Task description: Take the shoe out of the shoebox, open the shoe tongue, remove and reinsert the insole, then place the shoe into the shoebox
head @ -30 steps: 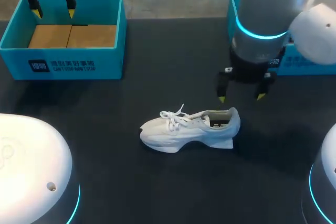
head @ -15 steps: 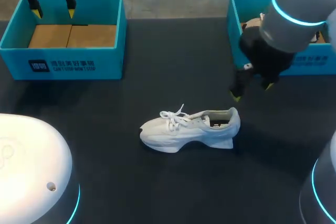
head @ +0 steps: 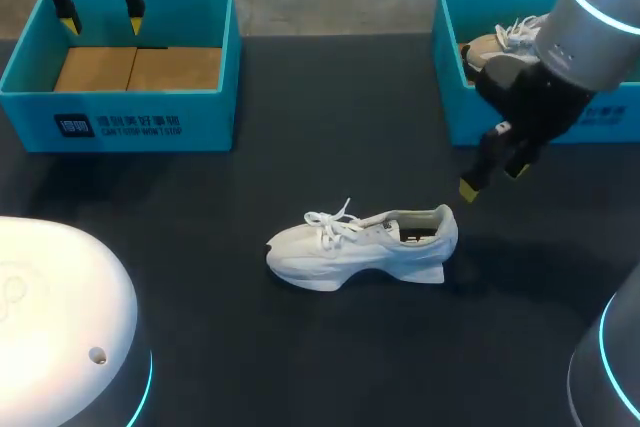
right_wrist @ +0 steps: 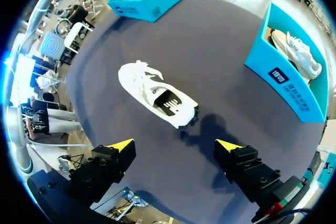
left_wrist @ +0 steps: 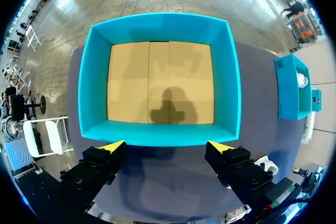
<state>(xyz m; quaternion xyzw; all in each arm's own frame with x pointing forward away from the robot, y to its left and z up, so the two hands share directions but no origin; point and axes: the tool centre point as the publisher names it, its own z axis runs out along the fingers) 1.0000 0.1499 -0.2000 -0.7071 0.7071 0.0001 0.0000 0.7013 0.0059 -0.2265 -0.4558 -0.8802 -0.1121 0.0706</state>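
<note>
Right gripper [head: 492,177], fingers spread wide and holding nothing, has swung off from just over the heel of the white sneaker [head: 360,242]. It now tilts up and away on the heel side, toward the teal shoebox [head: 458,112] that holds a second sneaker [head: 510,37]. The white sneaker has not shifted. Left gripper [head: 101,22], also wide and empty, stays over the empty shoebox [head: 140,127] well beyond the toe. I judge the take-out done and the tongue next. Upright on its sole, the white sneaker has loose laces [head: 330,219], and a dark striped insole [right_wrist: 168,102] shows in its opening.
</note>
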